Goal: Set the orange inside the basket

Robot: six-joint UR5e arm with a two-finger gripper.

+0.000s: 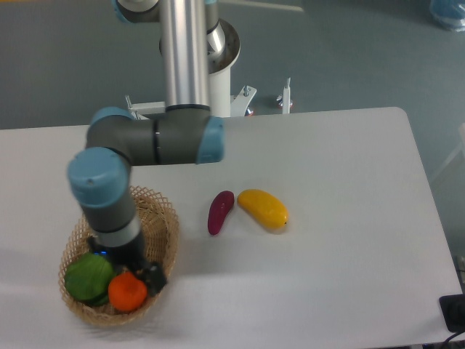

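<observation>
Orange (128, 293) in colour, round and bright, the fruit sits low inside the basket (166, 218), at the near edge, touching a green leafy item (89, 276) on its left. Its surface appears smooth and evenly coloured; the upper right part is masked by the gripper (145, 278). The fingers are open: the dark gripper body is above the fruit, and the fingers are parted, not clamped on it.

Risk assessment: if the fingers catch it during retraction, the fruit is likely to be lifted back out. If left tilted against the green item, the round fruit may roll toward the woven rim; the rim is shallow and open-weave, so a nudge from a finger could carry it over. Contact between wrist and wicker wall could also shift the whole basket.

Further back on the white table (341, 174) lie a purple vegetable (220, 212) and a yellow mango-shaped fruit (264, 209), just beside each other, well apart from the basket.
</observation>
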